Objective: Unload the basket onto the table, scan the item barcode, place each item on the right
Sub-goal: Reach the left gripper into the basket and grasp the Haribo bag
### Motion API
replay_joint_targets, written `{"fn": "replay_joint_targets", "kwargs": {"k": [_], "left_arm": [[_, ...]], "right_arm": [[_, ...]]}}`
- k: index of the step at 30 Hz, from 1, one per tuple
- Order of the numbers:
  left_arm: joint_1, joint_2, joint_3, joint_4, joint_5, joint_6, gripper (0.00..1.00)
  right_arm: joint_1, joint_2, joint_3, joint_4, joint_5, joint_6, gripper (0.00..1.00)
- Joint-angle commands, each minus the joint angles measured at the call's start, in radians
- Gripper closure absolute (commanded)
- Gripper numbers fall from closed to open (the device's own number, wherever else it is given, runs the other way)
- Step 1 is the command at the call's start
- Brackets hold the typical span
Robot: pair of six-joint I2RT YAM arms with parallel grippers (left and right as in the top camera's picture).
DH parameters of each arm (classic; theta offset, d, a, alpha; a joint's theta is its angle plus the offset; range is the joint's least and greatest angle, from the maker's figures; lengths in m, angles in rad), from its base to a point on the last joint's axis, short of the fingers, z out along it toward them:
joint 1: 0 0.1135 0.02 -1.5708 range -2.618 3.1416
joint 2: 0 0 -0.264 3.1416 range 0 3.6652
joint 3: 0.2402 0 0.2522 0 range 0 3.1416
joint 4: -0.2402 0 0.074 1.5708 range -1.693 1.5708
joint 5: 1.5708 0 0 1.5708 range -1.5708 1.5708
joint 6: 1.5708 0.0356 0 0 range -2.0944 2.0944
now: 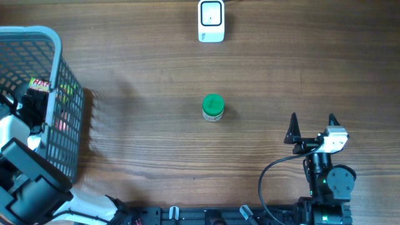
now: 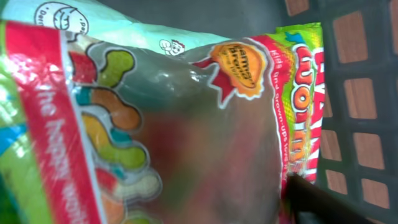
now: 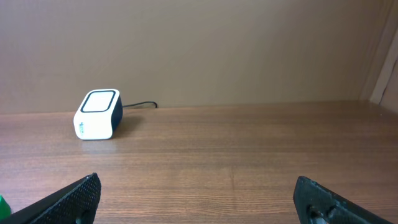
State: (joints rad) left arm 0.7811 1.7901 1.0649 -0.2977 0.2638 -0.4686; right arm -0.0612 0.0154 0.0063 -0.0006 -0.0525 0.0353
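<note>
Gummy-worm bag (image 2: 186, 137) lies in the basket (image 1: 57, 47), right under my left pincer (image 1: 34, 105), so close it fills that wrist view. One dark fingertip (image 2: 311, 199) sits at its edge. Whether the jaws are spread or already pinching the film, I cannot tell. Its lettering runs top to bottom there, but I judge the long side runs left to right. My right pincer (image 1: 312, 122) stands spread and empty, well apart; the left is nearer. Basket walls hem the lift. Beyond them the surface (image 1: 156, 156) lies open toward the scanner (image 1: 211, 20), bar a green-lidded jar (image 1: 213, 107).
</note>
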Motion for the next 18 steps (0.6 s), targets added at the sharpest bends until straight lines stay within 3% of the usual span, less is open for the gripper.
{"fn": "replay_joint_targets", "kwargs": {"k": [1,2,5,8,14,16,18], "left_arm": [[0.002,0.031,-0.006,0.024,0.077,0.013,0.86],[0.002,0.031,-0.006,0.051,0.164,0.013,0.96],[0.003,0.009,0.027,0.129,0.422,-0.013,0.96],[0.022,-0.122,0.115,0.080,0.428,-0.131,0.96],[0.149,-0.585,0.187,0.070,0.403,-0.286,0.96],[0.132,-0.724,0.187,0.086,0.499,-0.299,0.96],[-0.015,-0.810,0.187,0.175,0.714,-0.299,0.96]], "right_arm": [[0.003,-0.008,-0.001,0.003,-0.016,-0.008,0.00],[0.003,-0.008,-0.001,0.003,-0.016,-0.009,0.00],[0.003,-0.008,-0.001,0.003,-0.016,-0.009,0.00],[0.003,-0.008,-0.001,0.003,-0.016,-0.008,0.00],[0.003,-0.008,-0.001,0.003,-0.016,-0.009,0.00],[0.003,-0.008,-0.001,0.003,-0.016,-0.009,0.00],[0.003,-0.008,-0.001,0.003,-0.016,-0.009,0.00]]}}
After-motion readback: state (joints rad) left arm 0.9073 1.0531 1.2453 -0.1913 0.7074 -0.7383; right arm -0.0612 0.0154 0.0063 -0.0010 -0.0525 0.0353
